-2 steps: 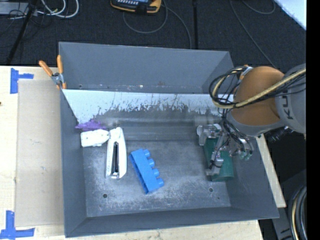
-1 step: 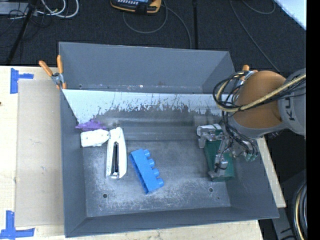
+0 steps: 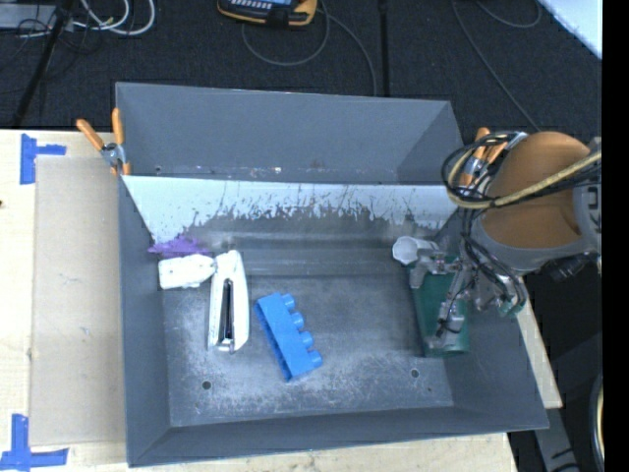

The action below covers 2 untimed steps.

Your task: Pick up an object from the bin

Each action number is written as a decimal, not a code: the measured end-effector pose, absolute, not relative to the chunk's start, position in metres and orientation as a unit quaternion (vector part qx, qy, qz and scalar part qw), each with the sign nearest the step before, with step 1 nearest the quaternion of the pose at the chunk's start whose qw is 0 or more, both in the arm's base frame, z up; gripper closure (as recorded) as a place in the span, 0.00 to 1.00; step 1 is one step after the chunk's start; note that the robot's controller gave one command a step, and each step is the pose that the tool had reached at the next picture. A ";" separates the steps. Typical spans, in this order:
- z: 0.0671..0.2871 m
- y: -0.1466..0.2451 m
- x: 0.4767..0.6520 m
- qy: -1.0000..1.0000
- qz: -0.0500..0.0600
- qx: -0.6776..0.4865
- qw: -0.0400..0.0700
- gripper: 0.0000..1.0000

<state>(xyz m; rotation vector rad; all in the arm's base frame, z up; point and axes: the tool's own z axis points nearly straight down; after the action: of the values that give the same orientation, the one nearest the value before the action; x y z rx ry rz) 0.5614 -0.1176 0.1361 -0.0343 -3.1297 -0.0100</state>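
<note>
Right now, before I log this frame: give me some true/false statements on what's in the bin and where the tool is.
1. A blue brick lies flat on the floor of the bin. True.
2. The tool hangs over the blue brick. False: the tool is at the bin's right side, over a dark green thing.
3. A white stapler-like thing lies left of the brick. True.
4. The brick rests on top of the white stapler-like thing. False: the two lie side by side on the floor.
</note>
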 end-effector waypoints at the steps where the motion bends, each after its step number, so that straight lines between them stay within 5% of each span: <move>1: 0.134 -0.133 0.566 -1.000 0.001 0.022 -0.007 0.00; 2: 0.087 -0.155 0.590 -0.999 -0.003 0.034 -0.004 0.00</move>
<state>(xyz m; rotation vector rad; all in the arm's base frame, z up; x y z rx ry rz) 0.5897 -0.1550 0.0867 0.1079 -3.1477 -0.0085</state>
